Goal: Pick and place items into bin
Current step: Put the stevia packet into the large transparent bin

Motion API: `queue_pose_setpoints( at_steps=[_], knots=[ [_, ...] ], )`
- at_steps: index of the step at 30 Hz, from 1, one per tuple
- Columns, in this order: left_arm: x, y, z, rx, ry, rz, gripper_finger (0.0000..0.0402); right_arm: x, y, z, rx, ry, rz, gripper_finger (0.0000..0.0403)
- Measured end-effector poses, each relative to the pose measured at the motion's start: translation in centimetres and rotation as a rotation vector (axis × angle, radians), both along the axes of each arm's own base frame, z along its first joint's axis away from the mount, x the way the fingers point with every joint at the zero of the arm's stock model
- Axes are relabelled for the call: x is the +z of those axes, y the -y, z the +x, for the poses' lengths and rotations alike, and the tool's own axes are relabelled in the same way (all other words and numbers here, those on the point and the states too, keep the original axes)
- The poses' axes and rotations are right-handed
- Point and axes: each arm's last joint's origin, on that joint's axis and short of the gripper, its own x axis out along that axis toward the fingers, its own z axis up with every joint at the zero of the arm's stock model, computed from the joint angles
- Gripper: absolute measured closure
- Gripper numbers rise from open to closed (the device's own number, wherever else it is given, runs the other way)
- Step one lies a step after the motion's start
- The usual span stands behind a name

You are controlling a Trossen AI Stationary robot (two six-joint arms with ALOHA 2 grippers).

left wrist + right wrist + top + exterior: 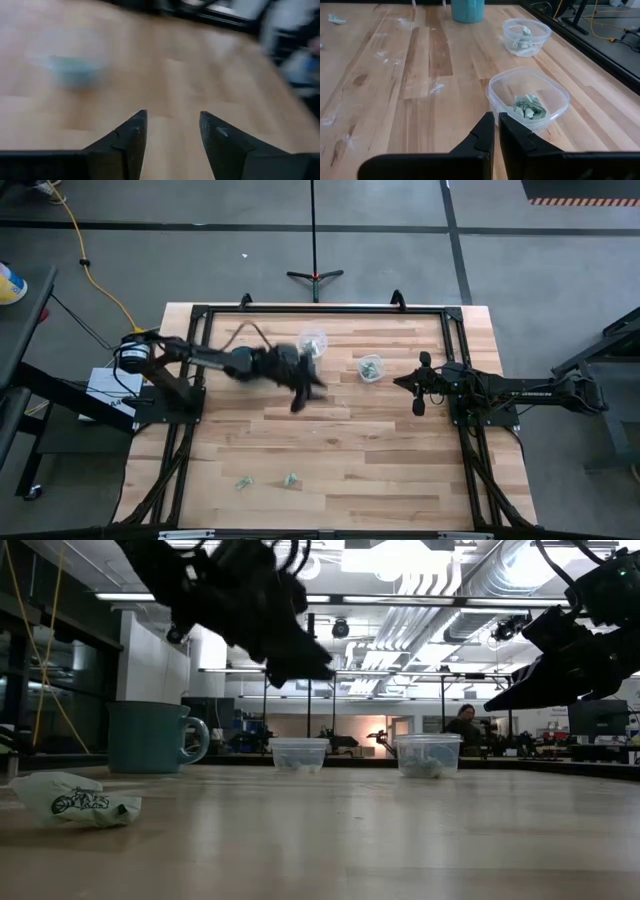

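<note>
The items are tiny pale green-and-whitish packets. Two lie near the table's near edge (243, 481) (291, 479), and one shows close up in the low view (80, 800). More lie inside two clear bins (313, 340) (371, 367), as the right wrist view shows (527, 106) (524, 39). My left gripper (172, 127) is open and holds nothing; it hangs above mid-table (300, 398), near the bins. My right gripper (496, 129) is shut with nothing in it and hovers just right of the nearer bin (417, 402).
A teal mug (150, 737) stands on the table beyond the bins as the right wrist sees it (467, 10). A black frame (320, 310) runs around the table's edges. Bare wood lies between the bins and the near-edge packets.
</note>
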Motion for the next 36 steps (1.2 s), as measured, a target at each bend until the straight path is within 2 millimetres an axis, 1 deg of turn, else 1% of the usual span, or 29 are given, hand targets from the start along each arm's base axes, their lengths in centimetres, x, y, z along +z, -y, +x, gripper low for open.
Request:
queue_pose_setpoints(
  at_steps=[2, 5, 7, 9, 12, 16, 18, 20, 22, 25, 27, 31, 36],
  knots=[
    [-0.1, 3.3, 0.2, -0.067, -0.03, -0.062, 0.0197, 0.0, 0.0, 0.0, 0.0, 0.0, 0.001, 0.0386],
    [-0.4, 8.6, -0.1, -0.139, -0.066, -0.076, 0.0211, 0.0, 0.0, 0.0, 0.0, 0.0, 0.001, 0.0386],
    [-0.7, 11.9, -0.7, -0.137, -0.099, -0.051, 0.022, 0.0, 0.0, 0.0, 0.0, 0.0, 0.001, 0.0386],
    [-0.6, 14.8, -1.5, -0.107, -0.116, -0.027, 0.0231, 0.0, 0.0, 0.0, -0.001, 0.001, 0.001, 0.0386],
    [0.1, 18.5, -2.7, -0.043, -0.106, -0.016, 0.0246, 0.0, 0.0, 0.0, -0.001, 0.001, 0.001, 0.0386],
    [1.4, 22.0, -4.0, -0.009, -0.064, -0.069, 0.0263, 0.0, 0.0, 0.0, -0.002, 0.005, 0.004, 0.0386],
    [1.6, 23.3, -4.2, 0.004, -0.053, -0.104, 0.0267, 0.0, 0.0, 0.0, -0.002, 0.005, 0.004, 0.0386],
    [1.0, 24.6, -4.4, 0.005, -0.083, -0.13, 0.0268, 0.0, 0.0, 0.0, -0.001, 0.005, 0.005, 0.0386],
    [0.4, 25.8, -4.0, -0.024, -0.102, -0.155, 0.0267, 0.0, 0.0, 0.0, -0.005, 0.006, 0.013, 0.0386],
    [-0.5, 27.2, -3.3, -0.074, -0.13, -0.165, 0.0263, 0.0, 0.0, 0.0, -0.01, 0.01, 0.025, 0.0386],
    [-0.9, 27.3, -3.0, -0.097, -0.175, -0.162, 0.026, 0.0, 0.0, 0.0, -0.01, 0.011, 0.026, 0.0386],
    [-1.1, 27.0, -2.6, -0.066, -0.243, -0.211, 0.0247, 0.0, 0.0, 0.0, -0.011, 0.009, 0.029, 0.0386],
    [-1.6, 26.5, -2.8, -0.029, -0.327, -0.219, 0.0208, 0.0, 0.0, 0.0, -0.021, 0.009, 0.046, 0.0386]
  ],
)
